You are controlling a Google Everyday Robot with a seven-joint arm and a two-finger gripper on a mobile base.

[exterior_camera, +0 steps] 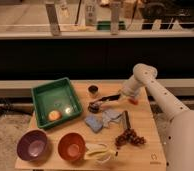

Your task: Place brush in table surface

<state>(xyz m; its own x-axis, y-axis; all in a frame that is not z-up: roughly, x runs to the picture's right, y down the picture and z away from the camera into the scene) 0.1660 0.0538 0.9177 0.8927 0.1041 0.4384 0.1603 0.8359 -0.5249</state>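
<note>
The brush (103,101) has a thin black handle and a small round dark head (94,106). It slants down to the left, with its head at or just above the light-brown table surface (140,130), right of the green tray. My gripper (121,96) is at the end of the white arm that comes in from the right. It is opening at the handle's right end, low over the middle back of the table.
A small dark cup (93,90) stands just behind the brush head. The green tray (42,97) holds an orange ball (53,115). In front lie a blue cloth (94,123), a short dark stick (126,120), grapes (129,137), a banana (97,150), an orange bowl (71,146) and a purple bowl (32,145).
</note>
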